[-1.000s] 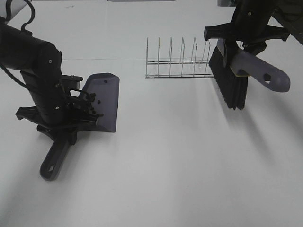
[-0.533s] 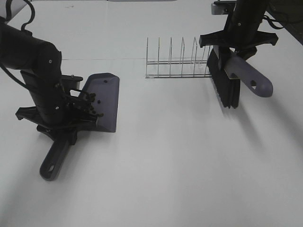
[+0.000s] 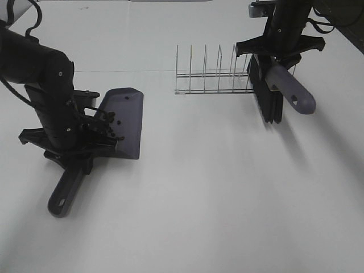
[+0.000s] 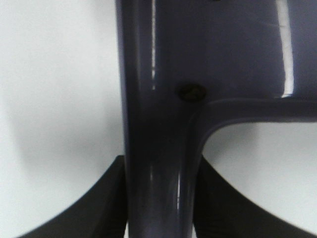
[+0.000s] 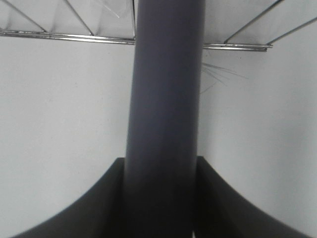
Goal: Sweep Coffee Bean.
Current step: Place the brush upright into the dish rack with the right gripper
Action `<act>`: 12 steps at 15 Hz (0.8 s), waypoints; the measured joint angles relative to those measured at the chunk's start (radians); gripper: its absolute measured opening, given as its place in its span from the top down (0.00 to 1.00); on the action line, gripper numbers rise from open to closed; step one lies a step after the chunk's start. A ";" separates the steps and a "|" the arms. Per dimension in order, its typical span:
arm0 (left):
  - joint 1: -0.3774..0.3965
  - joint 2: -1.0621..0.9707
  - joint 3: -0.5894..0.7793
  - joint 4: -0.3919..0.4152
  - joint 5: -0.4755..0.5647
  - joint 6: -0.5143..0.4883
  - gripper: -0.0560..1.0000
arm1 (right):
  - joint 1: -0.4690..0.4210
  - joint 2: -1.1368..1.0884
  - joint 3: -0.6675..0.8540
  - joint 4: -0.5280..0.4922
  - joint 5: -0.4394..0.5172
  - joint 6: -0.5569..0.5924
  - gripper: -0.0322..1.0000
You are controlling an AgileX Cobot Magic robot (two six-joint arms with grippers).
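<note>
The grey-purple dustpan (image 3: 124,120) lies on the white table at the left, its handle (image 3: 64,190) pointing toward the front. Several tiny dark coffee beans (image 3: 109,124) lie in the pan near its back wall. My left gripper (image 3: 77,149) is shut on the dustpan handle, which fills the left wrist view (image 4: 159,163). My right gripper (image 3: 277,54) is shut on the brush handle (image 3: 290,91), with the black bristles (image 3: 266,96) hanging down beside the wire rack. The handle also fills the right wrist view (image 5: 166,114).
A wire dish rack (image 3: 211,77) stands at the back middle, just left of the brush; it also shows in the right wrist view (image 5: 69,35). The white table (image 3: 216,193) stretches to the front.
My right gripper has turned and carried the brush back and left toward the rack's end, so the bristles now show edge-on. The left arm and dustpan have not moved.
</note>
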 joint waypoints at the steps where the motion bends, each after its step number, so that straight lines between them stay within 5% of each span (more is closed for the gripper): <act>1: 0.000 0.000 0.000 0.000 0.000 0.000 0.62 | 0.000 0.010 -0.016 -0.012 -0.007 0.000 0.66; 7: 0.000 0.000 0.000 0.000 0.000 0.000 0.62 | 0.000 0.023 -0.026 -0.029 -0.144 0.002 0.66; 12: 0.000 0.000 0.000 0.000 0.000 0.000 0.62 | 0.000 0.025 -0.026 -0.041 -0.150 0.033 0.66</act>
